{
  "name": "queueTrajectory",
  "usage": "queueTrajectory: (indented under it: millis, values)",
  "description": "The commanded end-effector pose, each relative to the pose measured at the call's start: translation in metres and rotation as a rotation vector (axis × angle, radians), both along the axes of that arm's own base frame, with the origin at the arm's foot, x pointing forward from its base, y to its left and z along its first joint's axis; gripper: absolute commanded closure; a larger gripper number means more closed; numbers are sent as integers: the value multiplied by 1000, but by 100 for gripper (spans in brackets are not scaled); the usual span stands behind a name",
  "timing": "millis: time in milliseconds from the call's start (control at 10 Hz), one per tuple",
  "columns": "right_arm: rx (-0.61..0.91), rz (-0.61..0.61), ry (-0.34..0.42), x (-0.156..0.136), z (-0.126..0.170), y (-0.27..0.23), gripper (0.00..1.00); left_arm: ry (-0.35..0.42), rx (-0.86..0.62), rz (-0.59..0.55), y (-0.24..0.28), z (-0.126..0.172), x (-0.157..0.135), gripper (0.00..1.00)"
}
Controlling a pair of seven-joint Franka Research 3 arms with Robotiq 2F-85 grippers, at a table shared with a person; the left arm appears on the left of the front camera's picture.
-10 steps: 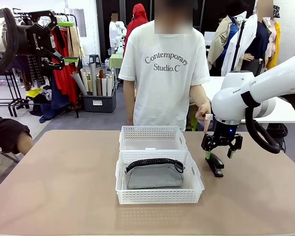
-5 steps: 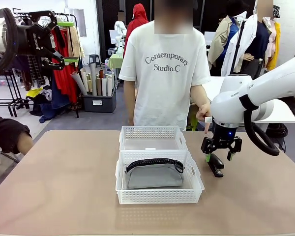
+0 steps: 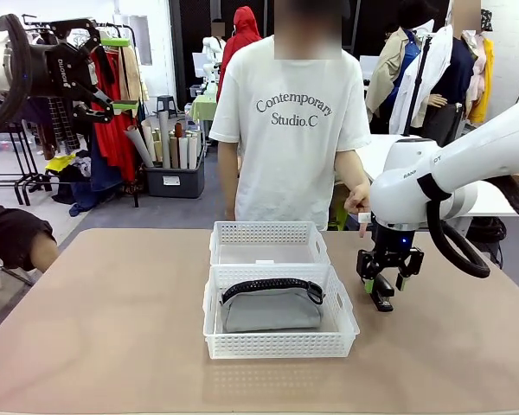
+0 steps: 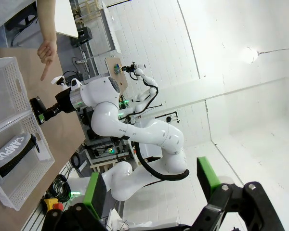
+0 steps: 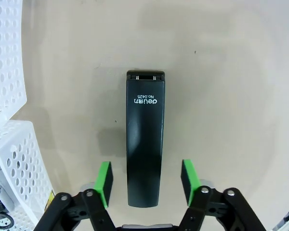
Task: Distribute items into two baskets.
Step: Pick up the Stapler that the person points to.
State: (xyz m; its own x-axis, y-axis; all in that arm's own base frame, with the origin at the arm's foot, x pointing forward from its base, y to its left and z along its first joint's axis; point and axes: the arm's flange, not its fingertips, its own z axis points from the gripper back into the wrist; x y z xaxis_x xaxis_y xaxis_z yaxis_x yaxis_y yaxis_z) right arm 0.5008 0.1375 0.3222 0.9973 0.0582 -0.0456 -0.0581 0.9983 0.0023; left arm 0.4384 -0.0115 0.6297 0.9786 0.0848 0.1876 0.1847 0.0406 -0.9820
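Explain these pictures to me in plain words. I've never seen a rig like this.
Two white robot arms share a table with a person standing opposite. The front picture looks across from the robot's side; the other two come from a camera on each wrist. The left gripper hangs open, raised, holding nothing. The right gripper is down over a black stapler lying on the table, green pads either side, not touching it. The near basket holds a grey pouch; the far basket sits right behind it.
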Motion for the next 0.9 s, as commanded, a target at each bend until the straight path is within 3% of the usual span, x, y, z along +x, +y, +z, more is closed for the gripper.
queueTrajectory:
  millis: [0, 100, 700, 800]
  values:
    - [2, 6, -26, 1, 1, -1, 88, -1, -1, 2, 0, 0, -2, 0]
    - [1, 6, -23, 1, 3, -2, 100, -1, -1, 2, 0, 0, -2, 0]
    - [-28, -5, -22, 0, 19, -10, 100, -1, -1, 2, 0, 0, -2, 0]
    - [-14, -17, -36, 1, 32, -12, 100, -1, -1, 2, 0, 0, -2, 0]
